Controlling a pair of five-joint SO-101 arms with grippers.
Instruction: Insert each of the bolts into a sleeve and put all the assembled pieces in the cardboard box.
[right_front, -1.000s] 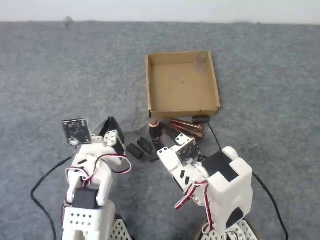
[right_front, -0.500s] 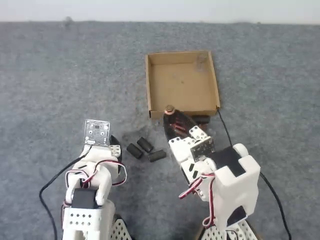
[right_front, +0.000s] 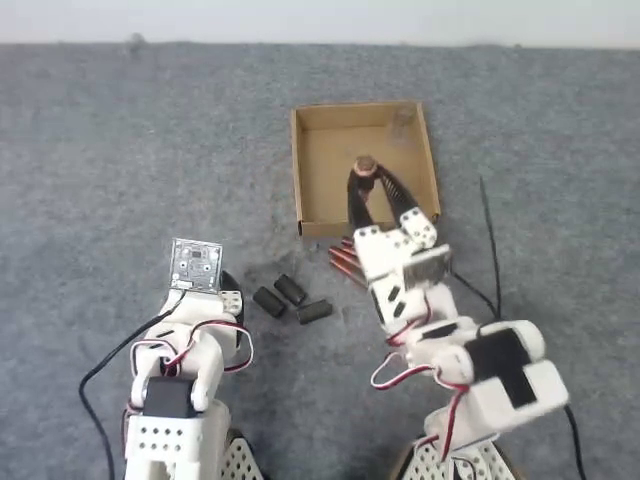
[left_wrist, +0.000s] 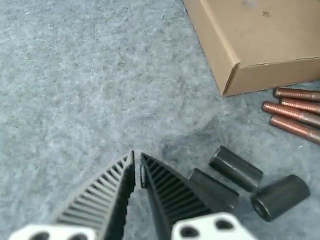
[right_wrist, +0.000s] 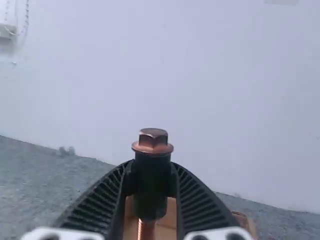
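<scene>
We see the right gripper (right_front: 366, 178) clamped on a sleeved bolt (right_wrist: 151, 172) above the cardboard box (right_front: 325, 165); our left gripper (left_wrist: 137, 162) sits closed, empty, beside three loose sleeves (left_wrist: 235, 167) on the carpet (right_front: 150, 150)

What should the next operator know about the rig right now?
Right gripper: shut on an assembled piece, bolt head up, above the cardboard box.
Left gripper: shut, empty, low over the carpet near three loose sleeves.
Four bare bolts lie beside the box's near wall.
Done: one bolt sleeved.
To do: drop it in the box, whose visible floor is bare, then sleeve and box the other four.
</scene>
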